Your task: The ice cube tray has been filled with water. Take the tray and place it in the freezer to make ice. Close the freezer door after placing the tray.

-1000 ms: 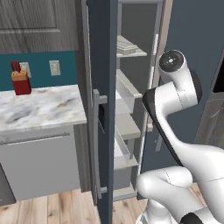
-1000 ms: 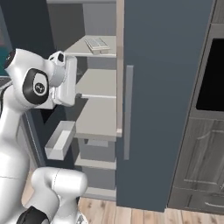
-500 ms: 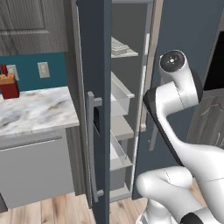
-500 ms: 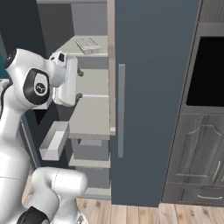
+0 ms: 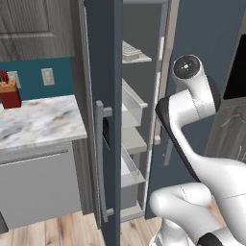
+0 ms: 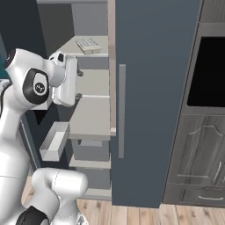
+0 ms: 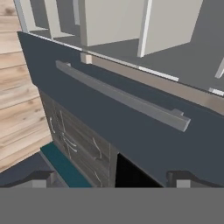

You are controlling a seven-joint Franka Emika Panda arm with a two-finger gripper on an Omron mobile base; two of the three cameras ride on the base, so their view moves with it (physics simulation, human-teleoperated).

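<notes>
Standing open: freezer door (image 5: 108,120), edge-on in the left base view, silver handle and dark panel facing the tabletop (image 5: 38,120) side. Freezer (image 6: 88,110) interior exposed, white shelves and bins visible.

Ice cube tray (image 6: 88,43) lies flat on the top shelf, at about 11 o'clock in the right base view; also seen at about 12 o'clock in the left base view, inside the compartment. Judgement: placing looks done, closing the door remains.

Risks from here:
- Arm's upper links sit in the gap between the open door and the other, plain fridge door (image 6: 149,101). If the door is swung with the arm in that gap, it could jam against the arm.
- A low white bin (image 6: 55,140) juts out past the shelf fronts; the door may stop on it and not seal.
- A hard shove could slosh water out of the tray.

Gripper (image 7: 113,177): jaws set wide apart, nothing between them, touching nothing. Hand view looks across the plain door's long grey handle (image 7: 122,97), apart from it.
</notes>
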